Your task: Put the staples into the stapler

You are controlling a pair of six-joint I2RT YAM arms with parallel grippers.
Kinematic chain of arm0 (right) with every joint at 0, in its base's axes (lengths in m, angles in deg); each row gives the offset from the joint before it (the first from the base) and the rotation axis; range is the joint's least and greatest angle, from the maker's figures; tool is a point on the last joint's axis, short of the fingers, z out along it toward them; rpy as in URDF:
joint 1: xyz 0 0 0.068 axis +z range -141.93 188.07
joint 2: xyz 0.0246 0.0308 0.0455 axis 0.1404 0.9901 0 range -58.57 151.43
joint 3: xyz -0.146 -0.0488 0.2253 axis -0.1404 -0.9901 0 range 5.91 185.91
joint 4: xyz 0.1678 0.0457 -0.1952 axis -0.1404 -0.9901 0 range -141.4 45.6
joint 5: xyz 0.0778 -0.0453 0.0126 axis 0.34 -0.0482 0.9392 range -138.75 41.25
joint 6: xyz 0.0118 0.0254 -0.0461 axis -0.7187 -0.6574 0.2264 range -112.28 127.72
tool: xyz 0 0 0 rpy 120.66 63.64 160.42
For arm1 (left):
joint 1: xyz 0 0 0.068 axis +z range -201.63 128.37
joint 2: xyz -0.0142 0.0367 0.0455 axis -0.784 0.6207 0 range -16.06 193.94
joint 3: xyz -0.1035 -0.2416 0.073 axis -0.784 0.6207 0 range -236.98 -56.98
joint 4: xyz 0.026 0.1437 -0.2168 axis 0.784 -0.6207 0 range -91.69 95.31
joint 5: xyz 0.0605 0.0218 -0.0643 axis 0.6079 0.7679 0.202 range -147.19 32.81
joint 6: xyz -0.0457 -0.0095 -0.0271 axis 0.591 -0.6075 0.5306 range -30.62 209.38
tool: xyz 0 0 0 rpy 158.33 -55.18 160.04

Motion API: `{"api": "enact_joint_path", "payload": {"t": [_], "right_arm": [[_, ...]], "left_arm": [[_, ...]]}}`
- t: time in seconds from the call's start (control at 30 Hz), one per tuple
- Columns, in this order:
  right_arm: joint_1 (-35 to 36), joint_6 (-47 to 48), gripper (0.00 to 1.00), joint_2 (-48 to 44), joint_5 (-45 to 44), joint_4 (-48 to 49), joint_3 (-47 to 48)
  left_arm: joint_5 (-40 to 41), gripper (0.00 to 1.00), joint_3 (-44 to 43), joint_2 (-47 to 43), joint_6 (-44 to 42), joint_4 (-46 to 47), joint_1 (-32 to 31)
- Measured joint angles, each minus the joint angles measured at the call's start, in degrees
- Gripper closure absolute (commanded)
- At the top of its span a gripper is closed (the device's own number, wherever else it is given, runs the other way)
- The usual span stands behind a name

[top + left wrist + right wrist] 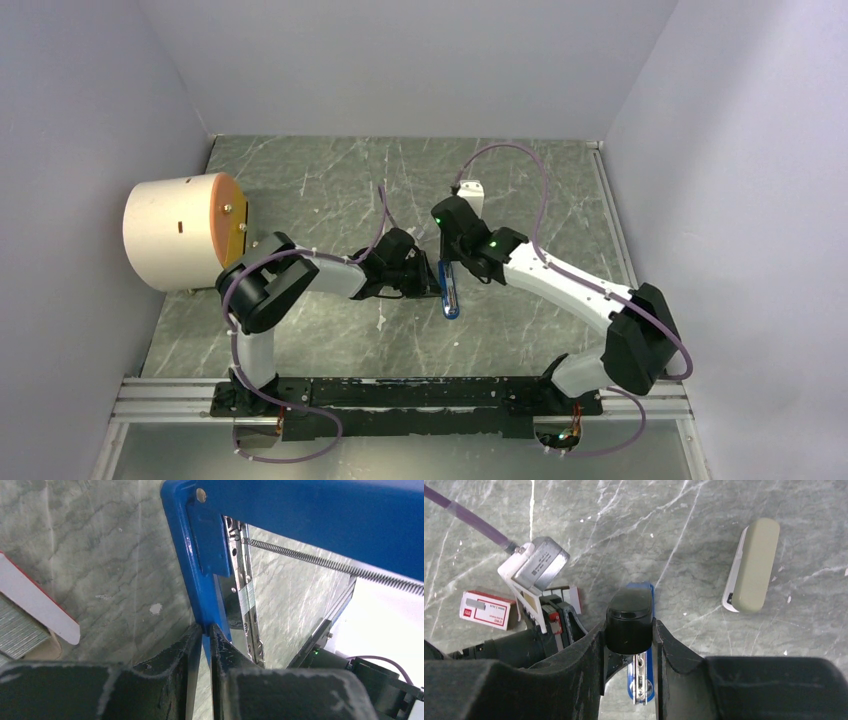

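Observation:
The blue stapler (450,293) rests on the middle of the table, hinged open. In the left wrist view its blue cover (310,510) runs across the top, with a spring stretched below it and the metal magazine channel (246,595) exposed. My left gripper (206,629) is shut on the stapler's thin blue edge. My right gripper (629,627) is shut on the stapler's black tip (628,615), and the blue base rests on the table below it. A grey ribbed block of staples (17,632) lies at the left edge of the left wrist view, beside a white flap.
A small red box with a white label (486,611) lies on the marble table left of the grippers. A pale beige bar (751,565) lies to the right. A large cream cylinder with an orange face (180,230) stands at the left wall.

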Motion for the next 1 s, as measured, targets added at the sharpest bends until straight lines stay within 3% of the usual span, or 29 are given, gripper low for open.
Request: {"api": "enact_joint_path", "payload": {"t": [0.6, 1.0], "right_arm": [[5.8, -5.1, 0.86, -1.0, -0.3, -8.5, -4.1], [6.3, -9.0, 0.86, 0.0, 3.0, -8.0, -9.5]], "left_arm": [[0.3, 0.81, -0.2, 1.9, -0.1, 3.3, 0.7], [0.5, 0.8, -0.5, 2.8, -0.2, 4.6, 0.7]]}}
